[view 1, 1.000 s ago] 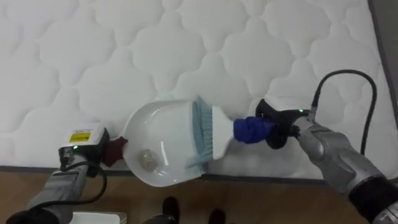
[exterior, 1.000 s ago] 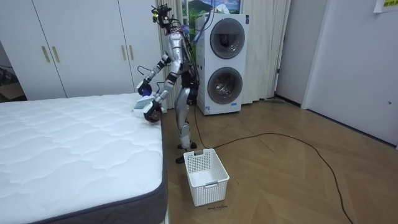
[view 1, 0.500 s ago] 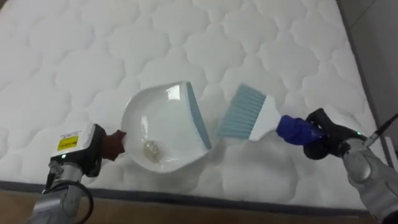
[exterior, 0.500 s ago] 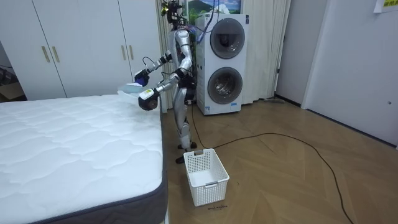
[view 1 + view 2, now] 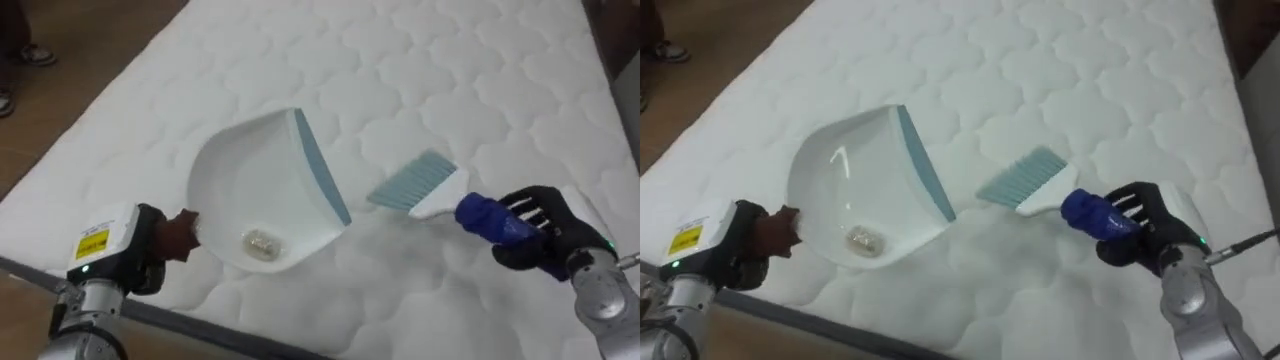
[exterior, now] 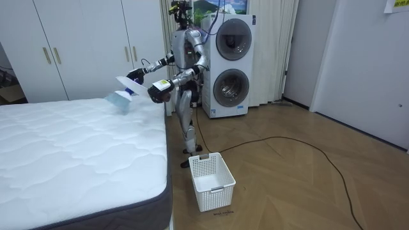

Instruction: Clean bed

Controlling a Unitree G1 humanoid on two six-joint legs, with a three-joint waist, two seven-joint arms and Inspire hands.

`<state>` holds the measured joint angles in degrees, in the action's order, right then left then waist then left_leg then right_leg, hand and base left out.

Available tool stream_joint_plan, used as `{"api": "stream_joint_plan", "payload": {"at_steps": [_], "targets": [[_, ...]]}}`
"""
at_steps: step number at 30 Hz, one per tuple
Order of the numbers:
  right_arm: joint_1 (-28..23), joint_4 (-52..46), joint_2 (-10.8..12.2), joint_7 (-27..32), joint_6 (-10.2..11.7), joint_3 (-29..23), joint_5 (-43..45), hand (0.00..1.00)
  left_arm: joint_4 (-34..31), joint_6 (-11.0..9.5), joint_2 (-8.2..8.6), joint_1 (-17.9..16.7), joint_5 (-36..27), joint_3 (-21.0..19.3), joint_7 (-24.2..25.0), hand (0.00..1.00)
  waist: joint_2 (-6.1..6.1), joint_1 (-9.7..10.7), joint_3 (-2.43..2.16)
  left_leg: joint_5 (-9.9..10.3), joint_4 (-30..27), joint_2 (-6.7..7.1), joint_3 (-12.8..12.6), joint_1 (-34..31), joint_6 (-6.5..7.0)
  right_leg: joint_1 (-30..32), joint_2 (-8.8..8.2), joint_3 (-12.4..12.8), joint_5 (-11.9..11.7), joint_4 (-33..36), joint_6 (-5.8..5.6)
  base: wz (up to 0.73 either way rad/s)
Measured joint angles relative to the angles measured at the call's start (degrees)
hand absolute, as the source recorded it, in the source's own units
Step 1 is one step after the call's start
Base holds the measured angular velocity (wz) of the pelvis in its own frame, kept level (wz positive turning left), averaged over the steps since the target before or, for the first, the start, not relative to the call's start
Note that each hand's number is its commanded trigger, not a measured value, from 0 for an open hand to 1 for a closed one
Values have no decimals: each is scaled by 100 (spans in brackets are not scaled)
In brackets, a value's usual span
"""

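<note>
- Our left hand [image 5: 140, 252] has its fingers curled round the dark handle of the white plastic dustpan [image 5: 262, 185] — a small crumpled scrap [image 5: 260, 243] lies inside.
- Our right hand [image 5: 540, 240] clasps the blue-handled brush [image 5: 420, 185], whose pale bristles are near the pan's lip.
- We hold both over the white quilted mattress [image 5: 450, 60].

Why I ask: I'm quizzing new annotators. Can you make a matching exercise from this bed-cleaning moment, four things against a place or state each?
Things
1. dustpan
2. brush
3. scrap
4. basket

Places or states
A. on the floor beside the bed
B. lying inside the dustpan
C. gripped by its blue handle in the right hand
D. gripped by its dark handle in the left hand

Pairs: 1-D, 2-C, 3-B, 4-A
</note>
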<state>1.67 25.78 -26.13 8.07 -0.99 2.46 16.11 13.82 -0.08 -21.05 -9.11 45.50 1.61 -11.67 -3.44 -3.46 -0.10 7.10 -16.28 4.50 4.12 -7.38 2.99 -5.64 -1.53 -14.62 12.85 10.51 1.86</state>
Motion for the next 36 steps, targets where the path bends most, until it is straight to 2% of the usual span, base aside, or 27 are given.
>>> {"api": "stream_joint_plan", "payload": {"at_steps": [4, 6, 9, 11, 13, 14, 15, 16, 17, 18, 19, 20, 21, 22, 23, 24, 25, 26, 27, 29, 30, 31, 32, 33, 34, 35, 36], "targets": [[0, -245, 31, 226, 105, -4, -285, 0, -1, -9, 125, -66, -285, -251, 2, 100, -76, -78, 40, 0, -12, 32, 108, -30, 0, -23, 10, -44, 10, 15, -8, 24], [-1, -312, 106, 377, 229, -4, -492, 0, 9, -20, 259, -91, -482, -387, 1, 100, -126, -152, 51, 2, -33, 57, 241, -36, -3, -71, 31, -139, 8, 22, -10, 26], [-3, -320, 158, 453, 242, -7, -671, 0, 11, -29, 397, -99, -489, -385, 1, 100, -107, -155, 55, 14, -217, 126, 478, -161, -8, -128, 73, -309, 7, 47, -11, 64], [-2, -337, 158, 533, 242, -23, -731, 0, 12, -16, 468, -106, -486, -375, 4, 100, -53, -158, 62, 11, -338, 135, 508, -310, -9, -118, 111, -459, 8, 50, -10, 73], [-5, -335, 158, 589, 246, -37, -746, 0, 15, 8, 516, -194, -550, -372, 22, 100, 2, -259, 63, -91, -216, 222, 662, -288, -39, -111, 111, -529, 7, 123, -9, 65], [-33, -336, 157, 660, 301, -110, -754, 0, 24, 29, 541, -214, -595, -373, 57, 100, 9, -245, 51, -316, 74, 307, 828, -230, -64, -109, 73, -743, -8, 112, 15, 106], [-65, -341, 144, 763, 402, -273, -758, 0, 19, 34, 617, -204, -605, -397, 69, 100, -20, -108, 37, -577, 354, 316, 516, -227, -103, -89, -106, -1042, -20, 2, 34, 132], [-55, -346, 141, 809, 433, -385, -754, 0, 25, 28, 663, -178, -613, -412, 73, 100, -18, -24, 49, -493, 150, 205, 37, -351, -93, -88, -143, -1285, 2, -60, 61, 126], [-41, -327, 153, 891, 433, -513, -768, 0, 90, 23, 726, -178, -630, -438, 87, 100, 41, -5, 71, 46, -704, -160, -933, -515, -48, -116, -119, -1796, 22, -67, 76, 96], [-58, -318, 211, 904, 421, -504, -868, 0, 271, 19, 713, -192, -655, -496, 119, 100, 112, 72, 63, 531, -1380, -667, -1586, -438, -63, -253, -68, -2313, 25, 23, 77, 79], [-58, -319, 264, 906, 402, -501, -923, 0, 366, 22, 706, -190, -658, -535, 136, 100, 145, 159, 70, 693, -1608, -911, -1783, -369, -117, -296, -47, -2554, 32, 119, 78, 88], [-58, -319, 408, 932, 355, -515, -986, 0, 485, 77, 700, -190, -660, -621, 222, 100, 164, 378, 79, 911, -2016, -1353, -2031, -283, -201, -345, -48, -3075, 99, 392, 90, 112], [-55, -320, 497, 938, 339, -587, -1003, 0, 492, 156, 702, -175, -658, -629, 297, 100, 233, 524, 75, 1024, -2097, -1613, -2133, -328, -302, -362, -87, -3448, 199, 665, 61, 118], [-64, -315, 516, 947, 334, -647, -1006, 0, 493, 166, 706, -145, -654, -614, 341, 100, 214, 584, 99, 1050, -2002, -1564, -2154, -349, -308, -346, -127, -3478, 256, 787, 29, 136], [-89, -254, 523, 974, 331, -806, -1105, 0, 505, 187, 710, -34, -648, -526, 379, 100, 149, 707, 112, 1040, -1584, -1304, -1914, -359, -282, -220, -199, -3158, 283, 890, 8, 150], [-85, -179, 523, 1070, 333, -1016, -1136, 0, 509, 195, 709, 126, -648, -395, 375, 100, -44, 724, 77, 857, -1174, -966, -1689, -408, -69, -29, -299, -2532, 301, 882, -14, 154], [-70, -168, 514, 1117, 344, -1099, -1137, 0, 509, 200, 713, 185, -656, -344, 375, 100, -91, 712, 79, 745, -1045, -854, -1624, -418, -4, 56, -345, -2309, 301, 882, -16, 113], [-35, -161, 503, 1233, 397, -1136, -1138, 0, 504, 203, 710, 217, -665, -280, 367, 100, -81, 594, 94, 632, -912, -762, -1580, -443, 77, 254, -357, -2028, 287, 980, -43, 59], [-47, -161, 519, 1286, 487, -1091, -1133, 0, 498, 211, 680, 205, -662, -261, 362, 100, 30, 436, 117, 593, -881, -723, -1418, -490, 97, 392, -278, -1813, 290, 926, -81, 45], [-49, -163, 542, 1311, 503, -1014, -1131, 0, 499, 222, 624, 231, -662, -261, 358, 100, 111, 340, 111, 391, -629, -577, -1159, -503, 164, 717, -226, -1499, 214, 625, -134, 66], [-49, -154, 545, 1391, 502, -971, -1134, 0, 499, 221, 630, 247, -667, -261, 353, 100, 176, 278, 111, 266, -472, -505, -1080, -483, 213, 1050, -317, -1331, -56, 647, -159, 75], [-49, -133, 555, 1435, 502, -932, -1136, 0, 499, 219, 626, 236, -676, -266, 352, 100, 201, 266, 104, 236, -426, -470, -1043, -463, 240, 1165, -381, -1285, -253, 651, -174, 66], [-49, -67, 582, 1470, 503, -865, -1133, 0, 500, 213, 634, 208, -677, -318, 348, 100, 217, 206, 96, 215, -392, -414, -991, -403, 254, 1266, -520, -1242, -530, 687, -115, 60], [-60, -15, 625, 1478, 494, -845, -1136, 0, 500, 210, 643, 185, -675, -391, 348, 100, 221, 149, 61, 199, -403, -409, -1050, -398, 218, 1215, -588, -1291, -458, 754, -130, 55], [-58, -17, 628, 1491, 492, -840, -1136, 0, 500, 202, 642, 191, -675, -418, 346, 100, 233, 132, 55, 192, -415, -441, -1165, -412, 206, 1183, -618, -1398, -416, 752, -159, 54], [-59, -20, 629, 1507, 492, -822, -1138, 0, 500, 131, 637, 193, -676, -504, 345, 100, 255, 114, 45, 219, -414, -589, -1525, -408, 191, 1147, -671, -1565, -378, 759, -137, 52], [-59, -20, 628, 1507, 492, -817, -1141, 0, 500, 75, 635, 190, -683, -555, 344, 100, 254, 73, 45, 220, -379, -623, -1685, -392, 192, 1114, -732, -1654, -336, 811, -134, 50]]}}
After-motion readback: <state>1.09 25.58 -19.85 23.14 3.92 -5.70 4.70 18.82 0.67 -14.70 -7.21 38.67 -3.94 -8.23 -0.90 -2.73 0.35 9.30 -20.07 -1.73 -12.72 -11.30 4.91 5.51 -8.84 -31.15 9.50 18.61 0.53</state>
